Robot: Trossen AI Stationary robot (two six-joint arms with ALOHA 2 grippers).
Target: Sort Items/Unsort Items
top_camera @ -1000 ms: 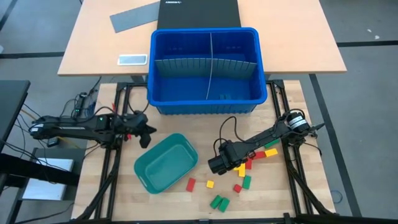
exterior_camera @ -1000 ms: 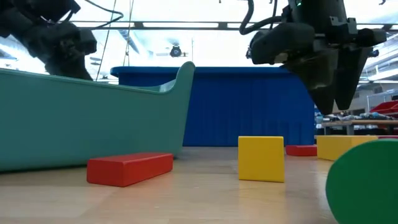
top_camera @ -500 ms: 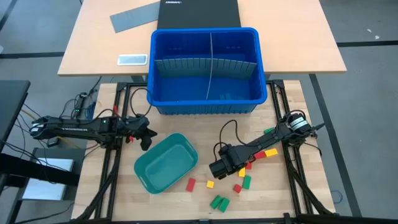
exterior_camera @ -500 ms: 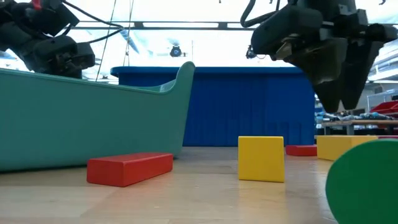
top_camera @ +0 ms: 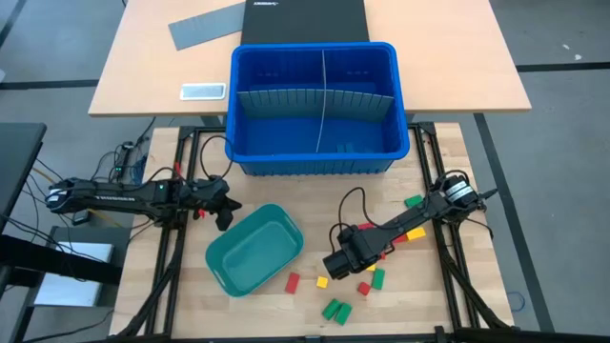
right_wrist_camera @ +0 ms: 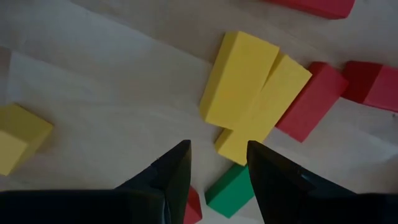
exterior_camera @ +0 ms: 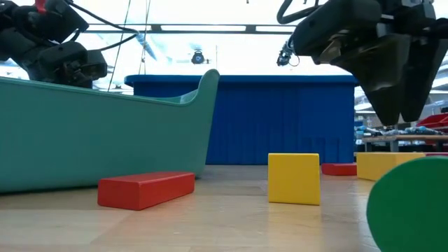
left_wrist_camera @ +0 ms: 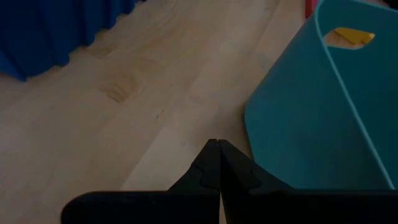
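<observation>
The left tool [top_camera: 226, 215] is seen closed and empty beside the tray [top_camera: 254, 250] on the bench [top_camera: 305, 195]. The blocks [top_camera: 335, 309] are scattered between the tray and the bench's right edge, where the right tool [top_camera: 334, 262] is held open, empty, above two yellow blocks [right_wrist_camera: 255, 93].

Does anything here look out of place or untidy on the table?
Yes. The blocks lie scattered loose on the wood under the right gripper, none in the teal tray, which looks empty from above. The tray sits askew to the blue bin. Nothing looks damaged.
</observation>
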